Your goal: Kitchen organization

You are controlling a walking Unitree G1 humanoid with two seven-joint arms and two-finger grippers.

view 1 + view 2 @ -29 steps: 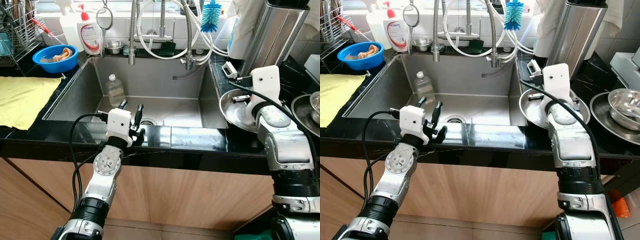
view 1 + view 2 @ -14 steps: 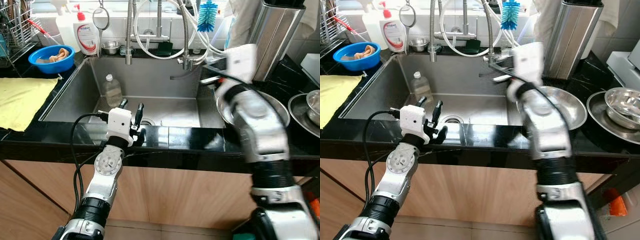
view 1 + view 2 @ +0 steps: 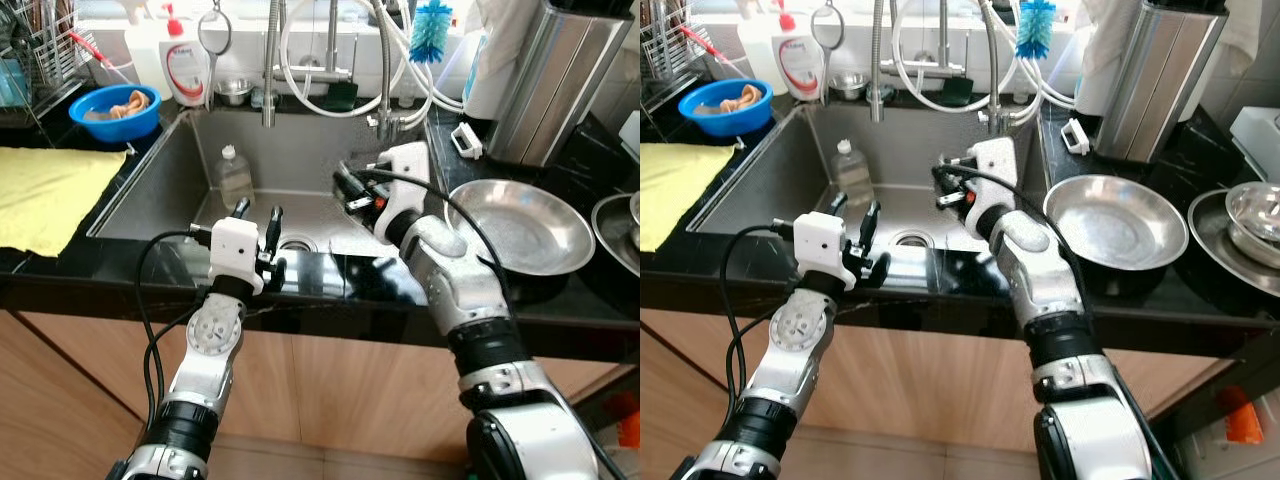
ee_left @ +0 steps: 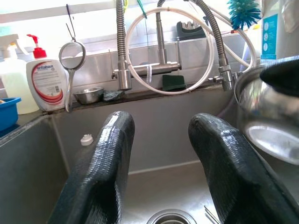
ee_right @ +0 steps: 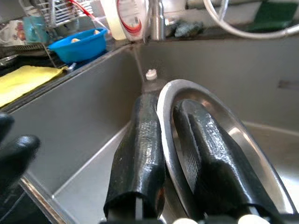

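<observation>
Steel is what the right gripper (image 5: pixel 168 154) is pinching: its two fingers are closing on the rim of a round metal bowl (image 5: pixel 219 126), holding it over the sink (image 3: pixel 300 165). A plastic bottle (image 3: pixel 233 177) is standing in the basin near the drain. The left gripper (image 3: pixel 258 222) is hovering at the sink's front edge, fingers spread wide and holding nothing. Judging by this, the bowl is being carried; next comes lowering it gently, clear of that bottle.

Left claw (image 3: pixel 258 222) gapes, arm raised; right claw (image 3: pixel 345 187) is clamped, arm reaching leftward.
</observation>
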